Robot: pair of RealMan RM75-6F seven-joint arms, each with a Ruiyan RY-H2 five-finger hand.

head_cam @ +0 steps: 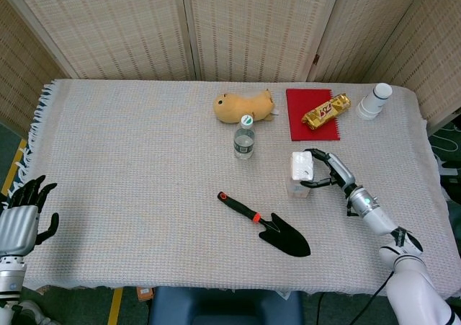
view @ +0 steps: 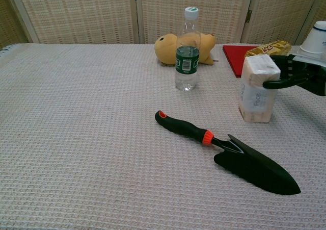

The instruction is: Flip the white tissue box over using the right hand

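Note:
The white tissue box (head_cam: 298, 174) (view: 257, 90) stands on end on the woven cloth, right of centre, leaning slightly. My right hand (head_cam: 328, 171) (view: 299, 75) reaches in from the right and holds the box's upper end, with fingers round its far side and the thumb against its near side. The box's lower end rests on the cloth. My left hand (head_cam: 21, 220) hangs off the table's left front corner, fingers apart and holding nothing; it does not show in the chest view.
A black trowel (head_cam: 266, 226) (view: 229, 153) with an orange collar lies in front of the box. A water bottle (head_cam: 244, 137) (view: 187, 51) and a yellow plush toy (head_cam: 241, 107) stand behind. A red notebook (head_cam: 312, 123), a gold snack pack (head_cam: 325, 111) and a white cup (head_cam: 374, 100) sit at the back right.

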